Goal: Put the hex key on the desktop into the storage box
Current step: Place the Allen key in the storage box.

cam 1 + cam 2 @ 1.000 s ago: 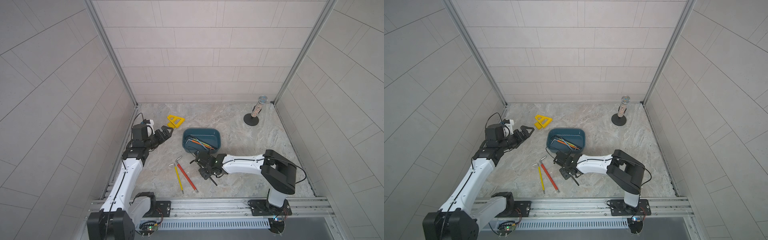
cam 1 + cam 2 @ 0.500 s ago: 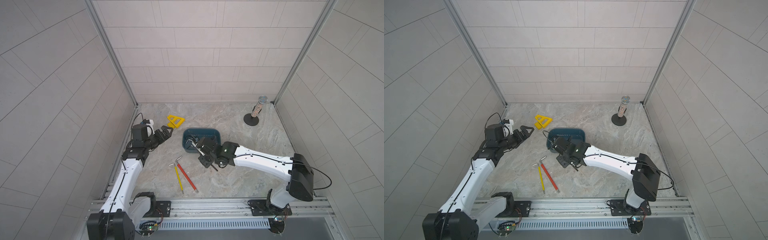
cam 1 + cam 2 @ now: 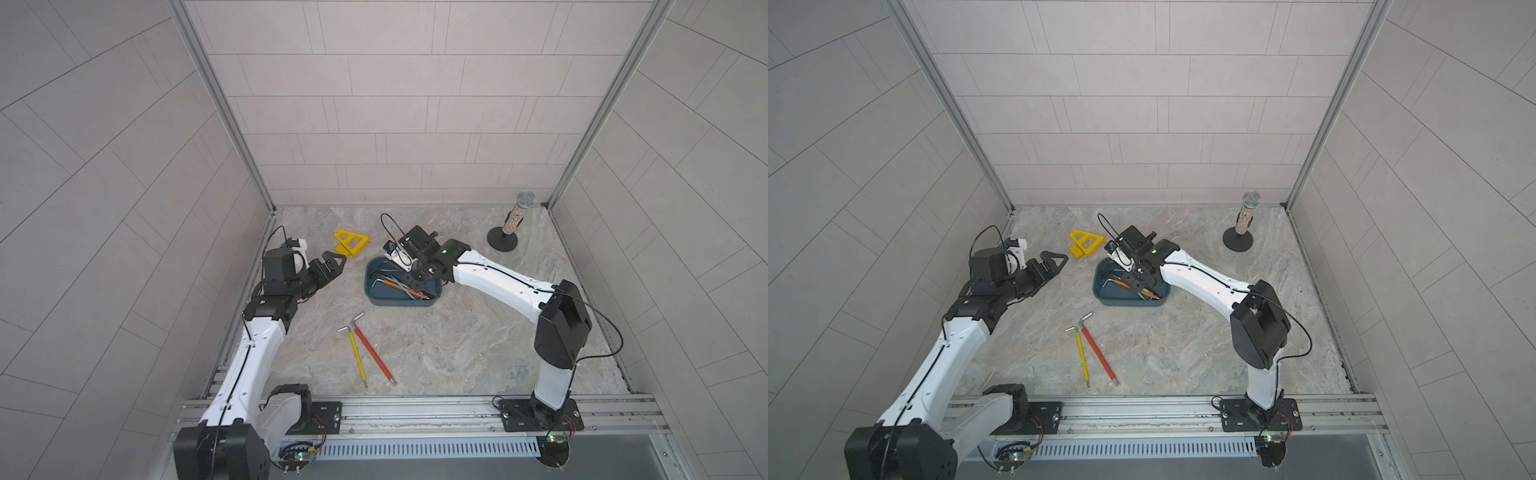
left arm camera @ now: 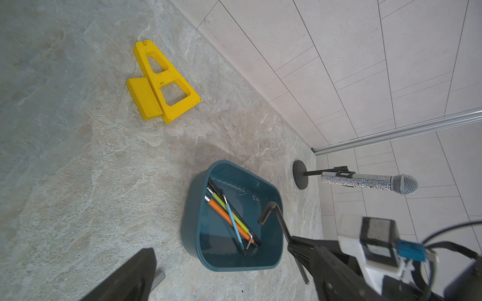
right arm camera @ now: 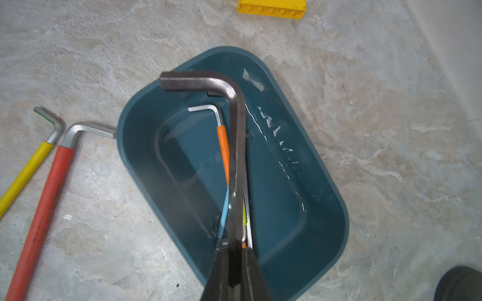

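My right gripper (image 5: 234, 255) is shut on a dark hex key (image 5: 236, 146), gripping its long arm. The key's bent end hangs over the inside of the teal storage box (image 3: 399, 302), also seen in the left wrist view as the dark hex key (image 4: 280, 221). Several coloured keys lie in the storage box (image 4: 193, 234), among them an orange one (image 4: 224, 219). A red hex key (image 3: 374, 353) and a yellow hex key (image 3: 357, 355) lie on the desktop (image 3: 457, 353) in front of the box. My left gripper (image 3: 336, 266) hovers open and empty, left of the box.
A yellow triangular piece (image 3: 351, 243) lies behind and left of the box. A glittery microphone on a round stand (image 3: 513, 220) stands at the back right corner. Tiled walls close three sides, and aluminium rails (image 3: 415, 409) run along the front.
My right arm has carried the dark hex key from the desktop in front of the box up and back over the box. The left arm has not moved.
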Tool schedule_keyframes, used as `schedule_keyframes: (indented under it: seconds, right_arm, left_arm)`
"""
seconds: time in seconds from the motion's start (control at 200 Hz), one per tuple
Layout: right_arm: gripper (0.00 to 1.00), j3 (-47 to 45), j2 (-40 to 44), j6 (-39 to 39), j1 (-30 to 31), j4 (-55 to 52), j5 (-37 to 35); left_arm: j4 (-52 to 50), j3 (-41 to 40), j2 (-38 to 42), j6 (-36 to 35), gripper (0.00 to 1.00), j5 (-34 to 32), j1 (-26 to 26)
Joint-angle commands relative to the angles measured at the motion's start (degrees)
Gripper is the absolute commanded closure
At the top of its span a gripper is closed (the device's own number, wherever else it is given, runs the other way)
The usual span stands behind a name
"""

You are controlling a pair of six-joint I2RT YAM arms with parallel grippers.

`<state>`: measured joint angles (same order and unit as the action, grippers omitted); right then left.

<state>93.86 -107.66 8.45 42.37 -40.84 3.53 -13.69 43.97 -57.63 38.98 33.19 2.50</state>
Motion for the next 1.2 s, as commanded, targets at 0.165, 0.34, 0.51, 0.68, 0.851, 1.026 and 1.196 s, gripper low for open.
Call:
schedule_keyframes:
  seconds: [0.165,0.34,0.51,0.68,0.851,1.026,1.196]
  right_arm:
    - [1.00,5.1,-6.2,8.5,-1.7,-0.3,4.1]
    - [1.00,5.1,-8.6,8.8,-2.8,1.2,6.1]
    - [1.00,5.2,-10.7,9.4,-3.0,2.7,6.6]
    - [0.99,5.0,-12.0,9.7,-3.4,3.8,7.2]
    - [0.85,4.1,-12.1,8.8,-3.9,5.1,7.9]
    - [0.60,4.0,-11.8,8.1,-4.3,5.5,8.1]
    - [0.44,4.0,-11.1,7.7,-4.3,5.5,7.5]
  left_arm:
    - [0.7,0.8,0.8,-0.6,0.00,0.9,0.3]
    - [0.6,0.6,0.9,-0.6,0.00,0.9,0.5]
    - [0.7,0.5,0.7,-0.5,0.00,0.8,0.4]
    - [0.7,0.5,0.2,-0.5,0.00,1.0,0.4]
    - [0.7,0.4,0.1,-0.5,0.00,1.0,0.3]
    - [0.7,0.2,0.2,-0.5,0.00,0.9,0.4]
    - [0.7,0.2,0.3,-0.5,0.00,0.8,0.3]
